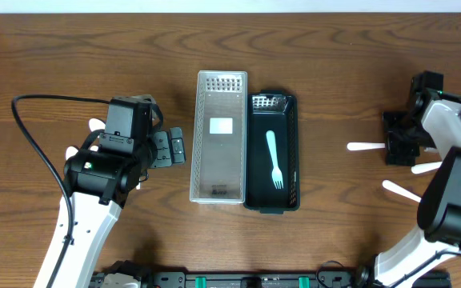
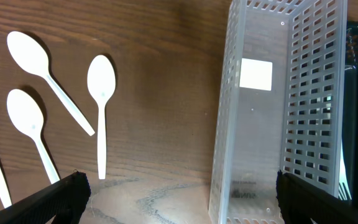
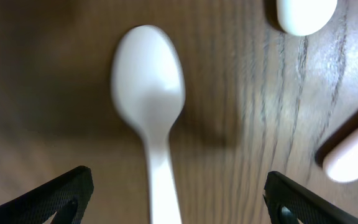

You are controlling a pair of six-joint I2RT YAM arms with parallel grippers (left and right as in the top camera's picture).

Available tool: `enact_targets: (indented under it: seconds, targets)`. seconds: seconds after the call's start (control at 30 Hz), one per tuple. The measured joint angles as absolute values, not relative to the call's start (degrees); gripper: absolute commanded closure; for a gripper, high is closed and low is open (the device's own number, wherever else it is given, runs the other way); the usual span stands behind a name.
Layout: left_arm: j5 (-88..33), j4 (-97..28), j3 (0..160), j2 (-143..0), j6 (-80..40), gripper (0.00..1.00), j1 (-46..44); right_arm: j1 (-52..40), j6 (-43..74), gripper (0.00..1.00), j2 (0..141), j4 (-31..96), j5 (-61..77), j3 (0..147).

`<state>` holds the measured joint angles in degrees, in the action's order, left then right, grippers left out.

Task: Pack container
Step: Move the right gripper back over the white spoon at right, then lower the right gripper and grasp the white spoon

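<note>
White basket (image 1: 219, 180) sits mid-table (image 1: 334, 48), holding nothing but a white label (image 1: 221, 126). A black basket (image 1: 293, 160) touches its right side, with a pale fork (image 1: 274, 158) lying lengthwise inside. Just left of the white basket is the left gripper (image 1: 173, 148), jaws spread wide, with four spoons (image 2: 101, 81) further left. Well to the right of the white basket, the right gripper (image 3: 178, 180) has its jaws spread on either side of a spoon (image 3: 149, 102).

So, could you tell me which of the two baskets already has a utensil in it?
The black basket: a pale fork lies inside it, while the white basket beside it holds no utensil.
</note>
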<state>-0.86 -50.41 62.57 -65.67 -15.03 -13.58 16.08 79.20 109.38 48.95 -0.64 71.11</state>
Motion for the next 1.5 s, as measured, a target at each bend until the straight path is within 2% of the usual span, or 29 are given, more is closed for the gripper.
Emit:
enact_targets:
  seconds: [0.37, 0.67, 1.2, 1.5]
  targets:
    - [-0.86, -50.39, 62.57, -65.67, -15.03, 0.02, -13.58, 17.37, 78.61, 0.07, 112.86, 48.12, 1.74, 71.46]
    - [-0.86, -50.39, 62.57, -65.67, -15.03, 0.02, -13.58, 17.37, 73.76, 0.24, 112.88, 48.34, 2.07, 71.50]
    - [-0.86, -50.41, 62.57, -65.67, -15.03, 0.02, -13.58, 17.34, 71.26, 0.29, 112.88, 47.88, 1.50, 71.50]
    - [-0.86, -51.07, 62.57, -65.67, -15.03, 0.02, -13.58, 19.03, 71.05, 0.30, 112.79, 43.11, -0.32, 71.68]
